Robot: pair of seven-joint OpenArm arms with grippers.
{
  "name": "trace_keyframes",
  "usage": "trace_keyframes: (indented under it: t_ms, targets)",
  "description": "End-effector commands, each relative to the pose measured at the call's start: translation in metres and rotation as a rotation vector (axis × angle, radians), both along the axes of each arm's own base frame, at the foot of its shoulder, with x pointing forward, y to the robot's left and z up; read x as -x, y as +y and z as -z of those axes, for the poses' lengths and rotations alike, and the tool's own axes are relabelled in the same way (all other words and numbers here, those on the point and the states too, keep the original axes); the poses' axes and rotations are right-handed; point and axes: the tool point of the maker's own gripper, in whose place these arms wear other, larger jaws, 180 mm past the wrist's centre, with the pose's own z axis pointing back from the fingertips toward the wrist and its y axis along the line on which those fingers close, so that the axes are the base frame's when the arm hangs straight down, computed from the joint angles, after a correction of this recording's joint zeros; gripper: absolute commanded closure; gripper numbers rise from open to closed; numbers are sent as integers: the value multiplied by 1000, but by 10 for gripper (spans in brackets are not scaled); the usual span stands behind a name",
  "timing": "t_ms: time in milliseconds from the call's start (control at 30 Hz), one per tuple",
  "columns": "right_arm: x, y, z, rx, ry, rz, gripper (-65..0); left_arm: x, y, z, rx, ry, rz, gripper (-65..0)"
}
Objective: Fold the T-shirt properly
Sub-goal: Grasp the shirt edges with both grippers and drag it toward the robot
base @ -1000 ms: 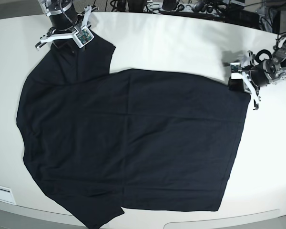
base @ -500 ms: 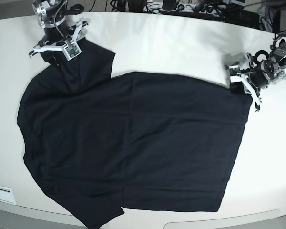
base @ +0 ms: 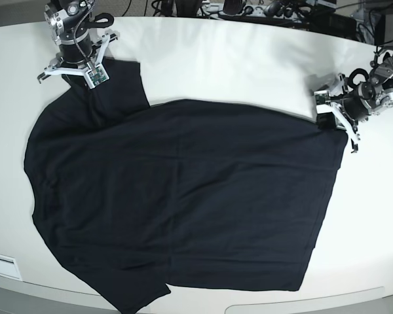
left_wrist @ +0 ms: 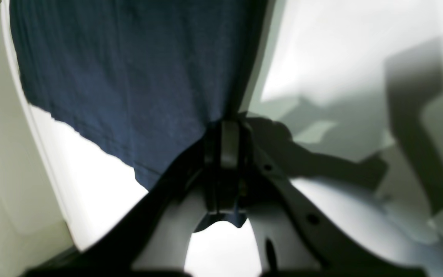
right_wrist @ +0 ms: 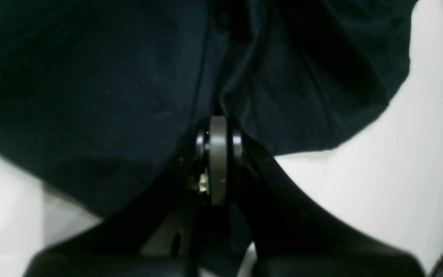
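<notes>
We note that the right gripper [base: 75, 69], spread wide over the upper sleeve a second ago, now sits further toward the table's far left edge with its jaws clenched on the sleeve fabric; the right wrist view shows the fingertips [right_wrist: 217, 154] pressed together with dark cloth bunched between and around them. The sleeve has been drawn left with it, and its outer edge now runs steeper than before. The left gripper [base: 333, 112] has shifted only slightly and remains pinched on the hem corner at the shirt's far right; the left wrist view shows its jaws closed on the cloth edge. We find the T-shirt [base: 177, 196] lying spread flat on the white table [base: 249, 65], collar end toward the left, hem toward the right, second sleeve reaching the near edge at bottom left. The fabric is plain black and matte, with faint creases across the body; it reads navy in the left wrist view
</notes>
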Motion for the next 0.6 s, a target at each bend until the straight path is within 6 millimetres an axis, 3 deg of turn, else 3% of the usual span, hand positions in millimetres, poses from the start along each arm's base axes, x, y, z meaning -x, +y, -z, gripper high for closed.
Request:
trace_keyframes:
  t_ms: [0, 133, 300, 400, 567]
  targets:
    - [-2, -1, -11, 7, -26, -5, 0, 13, 26, 8, -120, 56, -30, 0]
    - [4, 9, -38, -7, -60, -35, 0, 9, 21, -3, -146, 15, -47, 0]
    - [21, 13, -63, 16, -63, -82, 0, 14, -1, -23, -84, 25, -55, 0]
    - [38, 7, -62, 41, -13, -93, 0, 17, -13, -39, -70, 19, -30, 0]
    - [66, -23, -57, 113, 72, -46, 0, 24, -20, -62, -79, 13, 9, 0]
